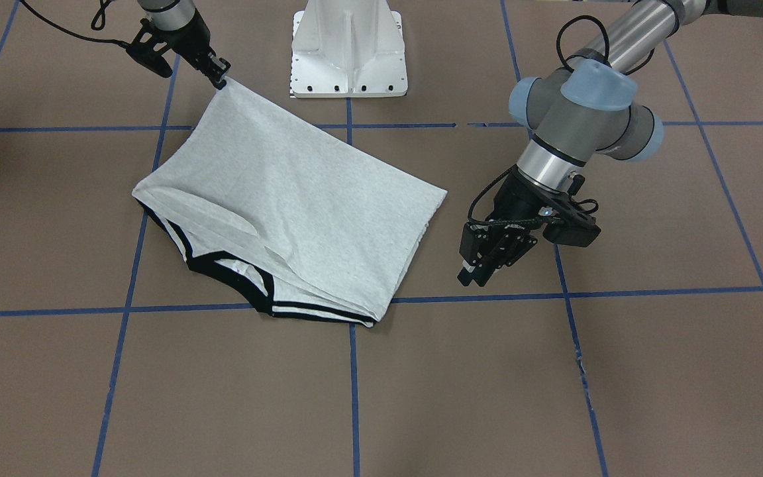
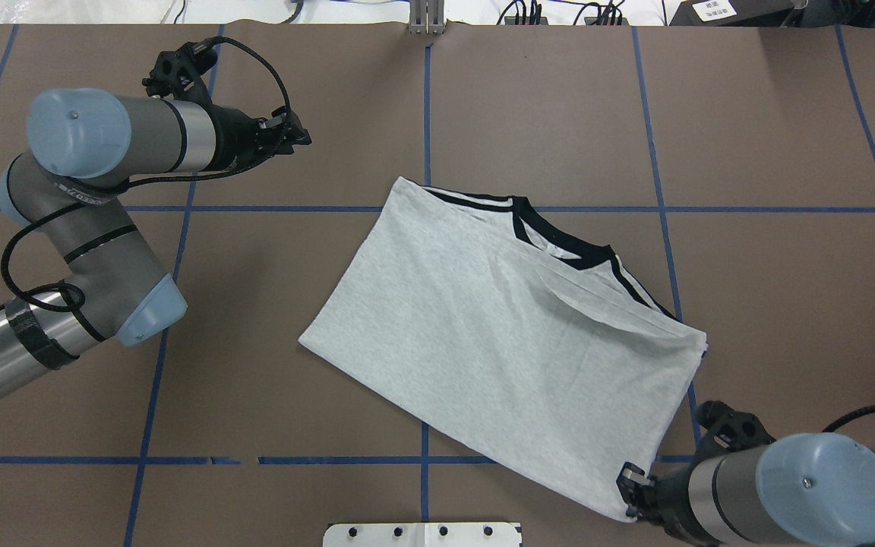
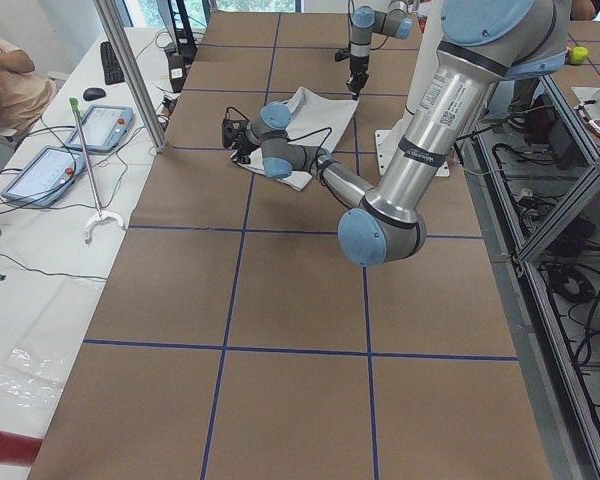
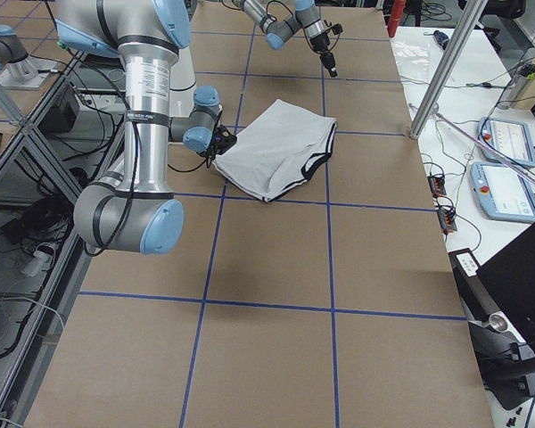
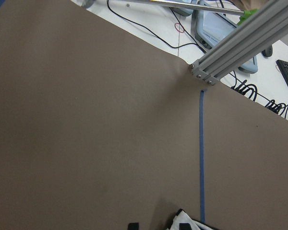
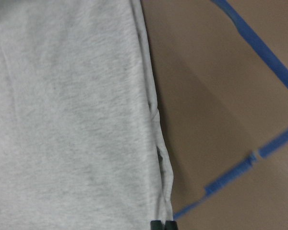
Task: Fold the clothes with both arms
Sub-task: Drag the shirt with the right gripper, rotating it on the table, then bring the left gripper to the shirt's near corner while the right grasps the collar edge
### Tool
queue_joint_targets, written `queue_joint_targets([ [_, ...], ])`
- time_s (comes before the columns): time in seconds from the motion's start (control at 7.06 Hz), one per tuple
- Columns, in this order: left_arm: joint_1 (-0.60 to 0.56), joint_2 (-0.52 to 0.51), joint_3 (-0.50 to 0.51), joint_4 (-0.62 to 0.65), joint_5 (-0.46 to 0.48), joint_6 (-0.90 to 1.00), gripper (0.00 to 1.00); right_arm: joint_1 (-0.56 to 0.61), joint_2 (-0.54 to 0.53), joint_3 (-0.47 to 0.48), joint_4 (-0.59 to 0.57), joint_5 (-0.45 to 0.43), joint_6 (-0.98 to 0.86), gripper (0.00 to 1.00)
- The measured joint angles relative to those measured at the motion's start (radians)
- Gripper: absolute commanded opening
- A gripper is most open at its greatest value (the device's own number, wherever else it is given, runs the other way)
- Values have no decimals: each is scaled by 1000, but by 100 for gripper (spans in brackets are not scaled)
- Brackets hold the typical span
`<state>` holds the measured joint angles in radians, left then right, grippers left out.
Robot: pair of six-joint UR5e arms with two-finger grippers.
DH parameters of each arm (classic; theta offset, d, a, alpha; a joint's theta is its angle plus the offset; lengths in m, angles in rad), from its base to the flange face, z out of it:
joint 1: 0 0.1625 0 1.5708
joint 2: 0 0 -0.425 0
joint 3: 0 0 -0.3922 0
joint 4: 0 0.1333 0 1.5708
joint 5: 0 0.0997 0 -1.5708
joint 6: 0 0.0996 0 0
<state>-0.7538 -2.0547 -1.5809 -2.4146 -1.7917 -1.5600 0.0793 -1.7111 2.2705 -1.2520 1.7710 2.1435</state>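
- Right tool [image 1: 222,81], just beside the white pedestal [image 1: 348,59] on the robot's right, is pinched tight on one corner of the T-shirt [image 1: 302,199]. The cloth rises to a small peak at that pinch.
- In the right wrist view the dark fingertips [image 6: 162,225] sit at the very edge of the grey cloth, with brown worktop [image 6: 221,96] and a blue tape line [image 6: 259,45] beside it.
- The left tool [image 1: 475,273] is further out from the pedestal, on the robot's left. Its jaws are only a little apart and hold nothing. It points down over bare worktop, near the T-shirt's side edge but apart from it. It does not touch the surface.
- The left arm [image 1: 587,119] reaches out from the pedestal's side, bent at its blue-capped joints.
- The T-shirt lies folded on the worktop in front of the pedestal, skewed to the tape grid and mostly on the robot's right, with plain grey cloth facing up.
- Its black collar [image 1: 222,268] and black-and-white stripes [image 1: 315,311] are at the end farthest from the pedestal. The held corner is the part nearest to it.
- One loose fold lies slanted across the collar end.
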Motion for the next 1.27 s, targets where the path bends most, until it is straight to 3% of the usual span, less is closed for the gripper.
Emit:
queue_joint_targets([
  [0.14, 36, 35, -54, 1, -23, -60, 49, -56, -33, 29, -5, 10, 0, 97],
  [0.42, 129, 114, -169, 6, -32, -194, 53, -99, -50, 62, -7, 17, 0, 100],
  [0.85, 249, 159, -288, 203, -8, -327, 59, 82, -26, 75, -7, 19, -2, 100],
  [0.99, 300, 158, -307, 287, 32, -347, 59, 157, 25, 56, -8, 16, -7, 100],
  [1.27, 404, 154, -318, 438, 113, -366, 61, 309, 202, -78, -11, 9, -61, 100],
])
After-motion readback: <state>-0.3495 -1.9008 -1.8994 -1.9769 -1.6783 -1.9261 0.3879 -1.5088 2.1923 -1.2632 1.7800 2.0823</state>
